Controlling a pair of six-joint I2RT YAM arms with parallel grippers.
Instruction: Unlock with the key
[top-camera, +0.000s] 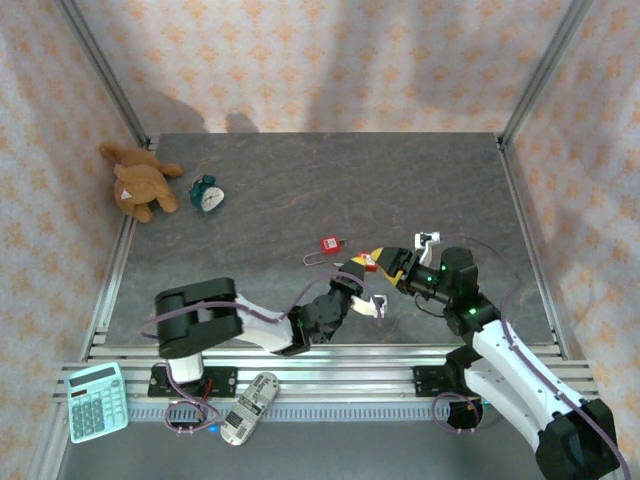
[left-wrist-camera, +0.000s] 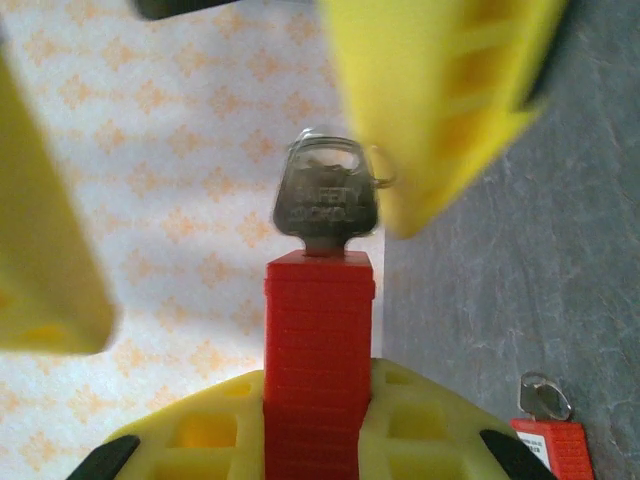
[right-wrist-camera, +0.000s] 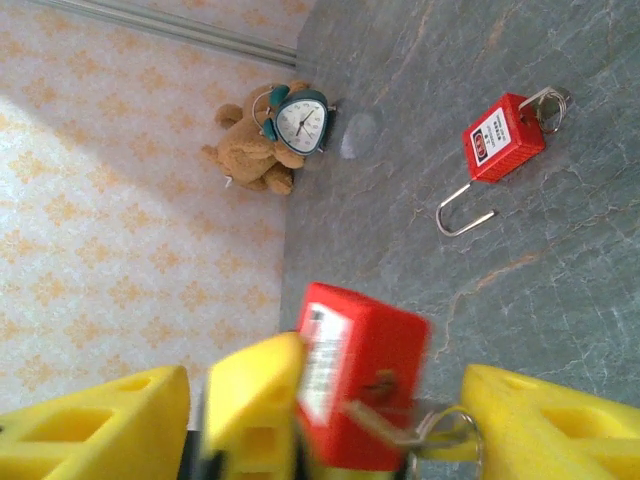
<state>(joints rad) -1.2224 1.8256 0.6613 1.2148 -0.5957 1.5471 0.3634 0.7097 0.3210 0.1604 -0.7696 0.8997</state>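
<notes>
My left gripper (top-camera: 358, 278) is shut on a red padlock (left-wrist-camera: 320, 340) and holds it level above the table, near the front middle. A dark key (left-wrist-camera: 325, 200) with a wire ring sticks out of the padlock's end that faces my right gripper. My right gripper (top-camera: 390, 262) is open, with its yellow fingers (left-wrist-camera: 440, 100) standing on either side of the key. One finger is close beside the key ring and the other is well apart. In the right wrist view the padlock (right-wrist-camera: 365, 385) and key (right-wrist-camera: 400, 430) sit between my right fingers (right-wrist-camera: 550, 430).
A second red padlock (top-camera: 328, 244) lies on the grey table with its shackle (right-wrist-camera: 462, 212) swung open. A teddy bear (top-camera: 140, 182) and a teal alarm clock (top-camera: 208, 195) sit at the far left. A calculator (top-camera: 96, 402) and a remote (top-camera: 248, 408) lie in front of the arm bases.
</notes>
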